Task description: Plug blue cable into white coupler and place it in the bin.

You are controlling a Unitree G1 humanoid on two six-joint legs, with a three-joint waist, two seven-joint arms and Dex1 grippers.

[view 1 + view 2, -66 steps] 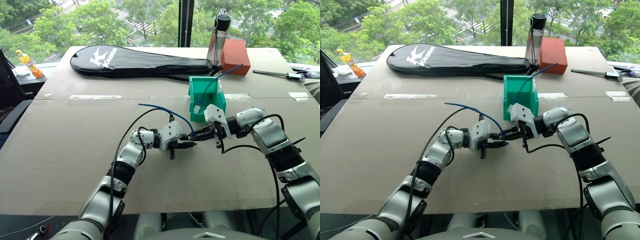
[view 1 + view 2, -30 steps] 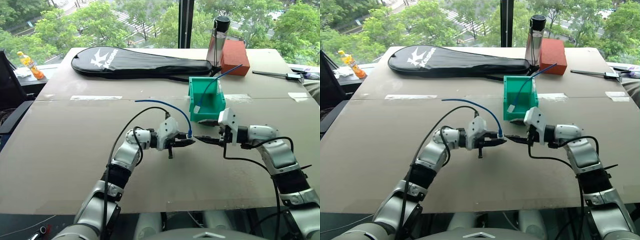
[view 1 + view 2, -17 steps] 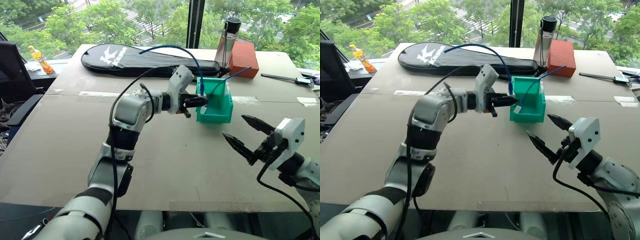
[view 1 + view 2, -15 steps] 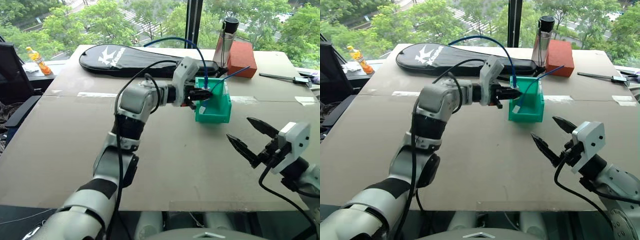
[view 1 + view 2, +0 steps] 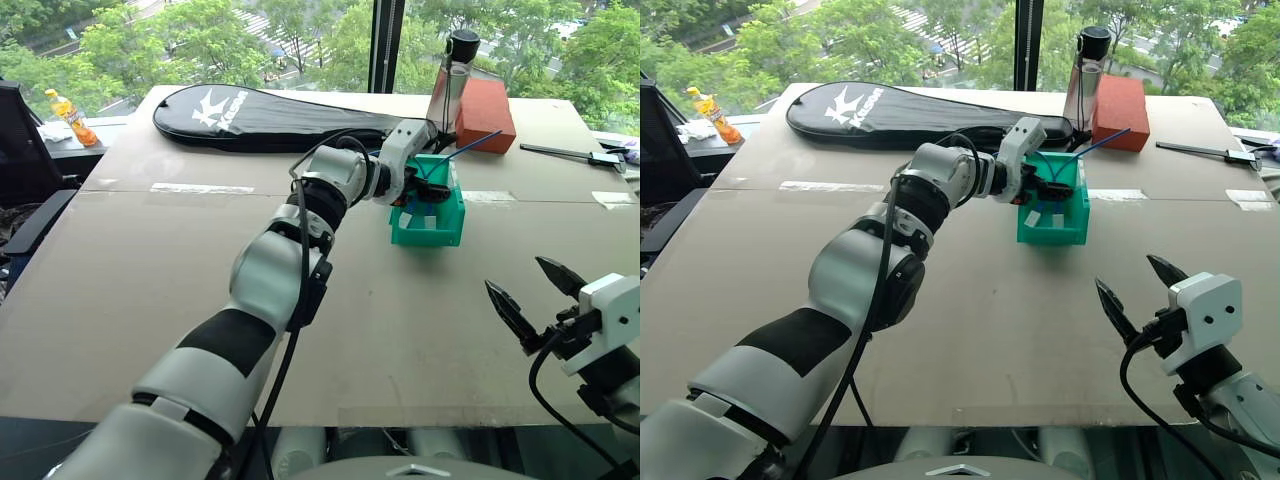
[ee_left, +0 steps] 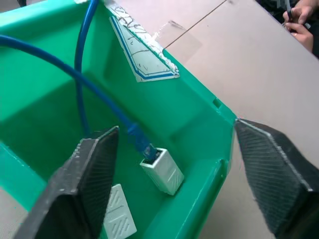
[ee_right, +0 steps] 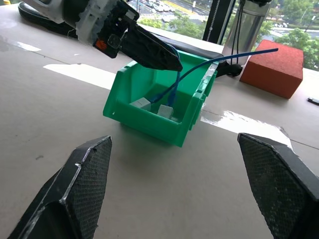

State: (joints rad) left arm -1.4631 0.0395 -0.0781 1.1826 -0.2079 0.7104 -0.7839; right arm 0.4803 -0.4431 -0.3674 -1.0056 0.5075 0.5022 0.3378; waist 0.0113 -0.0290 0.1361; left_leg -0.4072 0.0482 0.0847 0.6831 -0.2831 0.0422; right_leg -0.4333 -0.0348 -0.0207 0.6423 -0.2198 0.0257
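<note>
Left gripper [image 6: 169, 164] over the bin [image 5: 447, 222] on the table [image 5: 130, 270], jaws spread wide, holding nothing. Blue cable [image 6: 65, 69] runs down into the bin, its plug seated in the white coupler [image 6: 162, 171] lying on the bin floor. Right gripper [image 5: 527, 292] near the table's front edge, well apart from the bin, jaws wide, empty.

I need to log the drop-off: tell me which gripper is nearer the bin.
Left. The left gripper hangs open right over the bin; the right gripper is open too, well back from it above the table.
</note>
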